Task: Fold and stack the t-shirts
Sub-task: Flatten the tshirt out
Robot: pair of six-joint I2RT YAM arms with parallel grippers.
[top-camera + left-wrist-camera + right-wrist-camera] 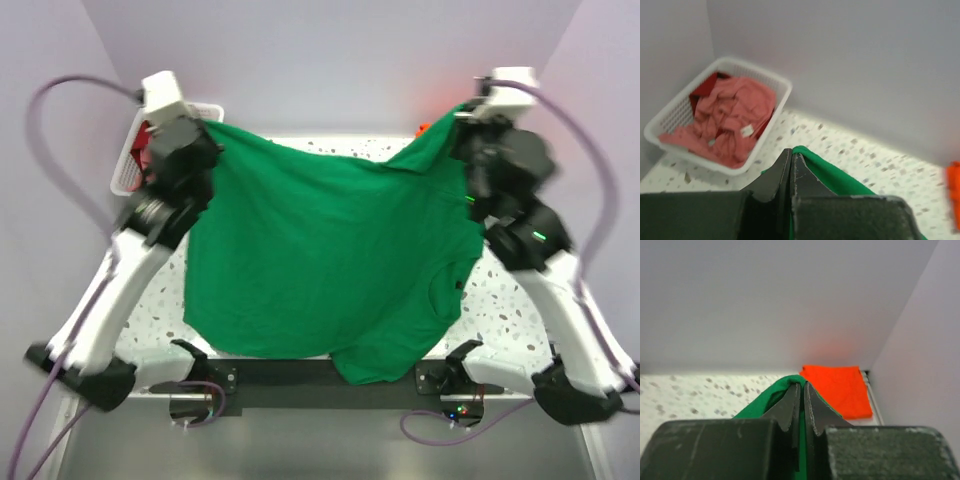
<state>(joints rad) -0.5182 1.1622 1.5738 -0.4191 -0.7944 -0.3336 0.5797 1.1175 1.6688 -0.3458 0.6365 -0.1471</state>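
Up in the air with the green t-shirt (320,250) — strung wide between both arms above the speckled table (500,300), lower edge sagging toward the arm bases. Pinched at one upper corner by the left gripper (791,152), fingers closed tight on a fold of green cloth. Pinched at the other by the right gripper (802,385), same story, jaws pressed together on the fabric. Not folded yet, by the look of it, merely spread out for laying flat.

Over to the orange t-shirt (837,390): a neat flat rectangle at the far right corner of the table, so one down, seemingly. Then the dusty pink t-shirt (735,117), crumpled in the white slatted basket (670,117) at the far left, white tag showing, dark red cloth (702,90) bunched beside it. Untouched, apparently. Roughly a third of the way, judging from this — green to lay, fold and stack, pink after.

Soft matte cotton all round, draping in loose ripples. Hard plastic lattice for the basket. Smooth, terrazzo-flecked tabletop.
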